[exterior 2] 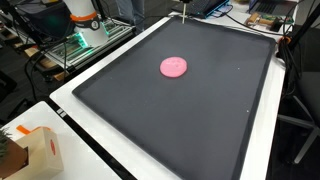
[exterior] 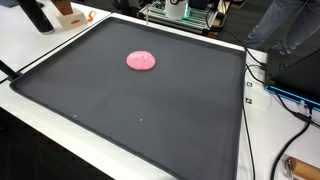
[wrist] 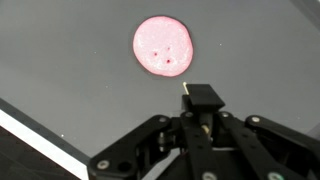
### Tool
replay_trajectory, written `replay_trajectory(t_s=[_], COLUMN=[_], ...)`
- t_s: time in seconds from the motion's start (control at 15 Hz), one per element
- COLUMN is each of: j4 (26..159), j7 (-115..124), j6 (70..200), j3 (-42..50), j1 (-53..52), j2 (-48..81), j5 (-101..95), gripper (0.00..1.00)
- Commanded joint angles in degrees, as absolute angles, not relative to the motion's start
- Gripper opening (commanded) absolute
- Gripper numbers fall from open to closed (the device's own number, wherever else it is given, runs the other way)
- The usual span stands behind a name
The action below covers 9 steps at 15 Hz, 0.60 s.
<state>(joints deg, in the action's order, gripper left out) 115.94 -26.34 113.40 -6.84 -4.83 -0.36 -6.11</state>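
A flat, round pink disc (wrist: pixel 163 46) with a few small dark dots lies on a big black mat (wrist: pixel 60 60). It shows in both exterior views (exterior: pixel 141 61) (exterior 2: pixel 174 67), in the far half of the mat. In the wrist view my gripper (wrist: pixel 203 97) hovers above the mat just short of the disc, apart from it. Its fingers meet in one black block and look shut. A tiny pale tip sticks out beside the fingertips; I cannot tell what it is. The gripper does not clearly show in the exterior views.
The mat (exterior: pixel 100 110) (exterior 2: pixel 200 120) has a raised rim and lies on a white table (exterior: pixel 40 120). A cardboard box (exterior 2: pixel 38 150) stands off one corner. Cables (exterior: pixel 268 80) run along one side. Equipment racks (exterior 2: pixel 85 25) and a standing person's legs are beyond the far edge.
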Motion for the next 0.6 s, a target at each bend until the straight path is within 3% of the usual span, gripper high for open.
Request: replay_trajectory(t_s=[0.0,0.2,0.27,0.53], j4=[115.83,115.83,115.83,108.92], j7=[-26.32,-26.32,-26.32,-28.29], j6=[113.26,113.25,113.25,105.41], j3=[-6.46,-6.46,-6.46,-3.6], j1=[-5.24,-5.24,-5.24,-2.6], j2=[-0.34,-0.34,-0.34,4.16], j5=[-6.11,-6.11,-6.11,2.14], gripper=[0.13,0.13,0.03,0.03])
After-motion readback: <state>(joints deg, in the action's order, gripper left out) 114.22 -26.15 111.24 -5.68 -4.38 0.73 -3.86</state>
